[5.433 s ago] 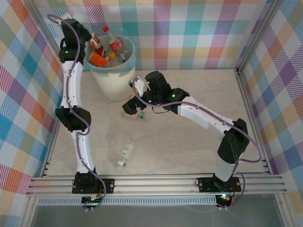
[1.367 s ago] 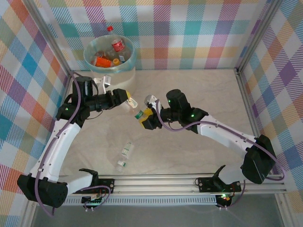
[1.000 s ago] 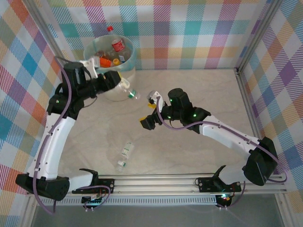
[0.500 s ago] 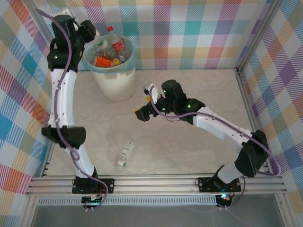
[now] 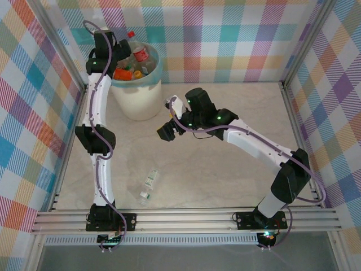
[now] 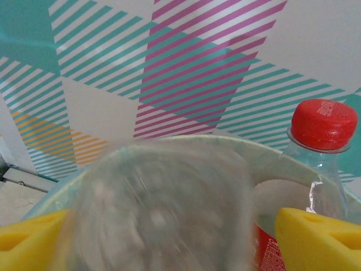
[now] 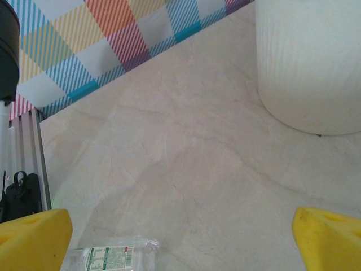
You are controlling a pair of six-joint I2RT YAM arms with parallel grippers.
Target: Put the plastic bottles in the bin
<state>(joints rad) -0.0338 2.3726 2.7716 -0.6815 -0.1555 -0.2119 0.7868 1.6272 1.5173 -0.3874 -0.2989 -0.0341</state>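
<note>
The white-labelled bottle (image 5: 150,179) lies nearward of your wide-spread right gripper (image 5: 164,132); the left gripper (image 5: 117,52), also parted, hangs over the bin (image 5: 138,99).

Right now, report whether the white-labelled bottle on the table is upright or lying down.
Lying down: the white-labelled bottle rests on its side on the table.

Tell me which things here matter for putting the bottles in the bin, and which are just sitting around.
For the job: bin; red-capped bottle standing in it; blurred clear bottle in front of its rim; white-labelled bottle lying on the table.
Just there: checked walls; metal rails at the near edge.
</note>
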